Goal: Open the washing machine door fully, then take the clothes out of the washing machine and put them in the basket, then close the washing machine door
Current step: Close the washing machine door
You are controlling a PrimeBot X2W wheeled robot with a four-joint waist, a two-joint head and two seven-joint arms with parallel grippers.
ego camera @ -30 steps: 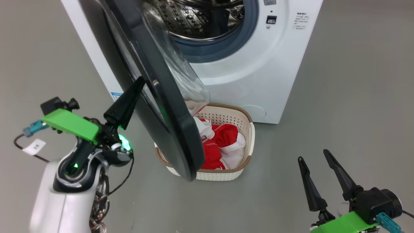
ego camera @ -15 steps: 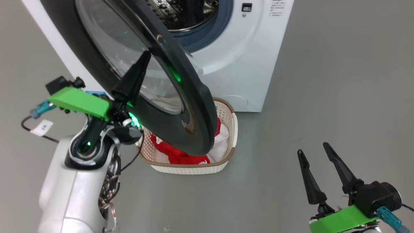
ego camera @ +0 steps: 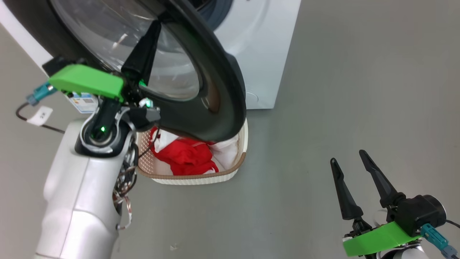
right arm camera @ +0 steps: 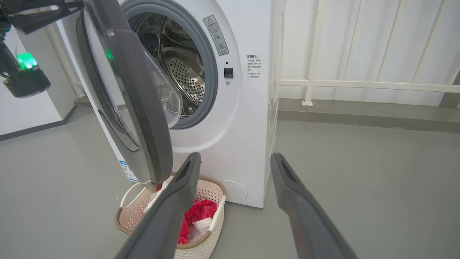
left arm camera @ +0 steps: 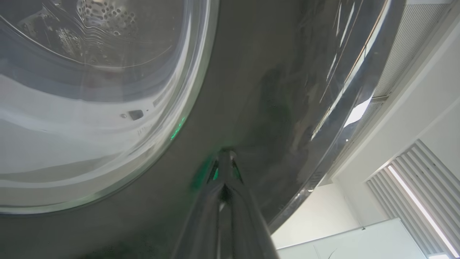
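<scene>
**Last step:** clothes (ego camera: 187, 160) in the basket (ego camera: 197, 179), door (ego camera: 222, 82) about half shut.
We see the left claw (ego camera: 155, 25) clenched, pressing the door's outer face; the right claw (ego camera: 346, 156) is released and idle.

Grey floor (ego camera: 359, 90), white wall (right arm camera: 363, 43) w/ railing (right arm camera: 359, 85) (ceiling light strip (left arm camera: 418, 209) overhead)

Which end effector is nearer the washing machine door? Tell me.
Left. Left end effector, shut, touches the washing machine door's outer face; right end effector hangs open, well apart.
</scene>
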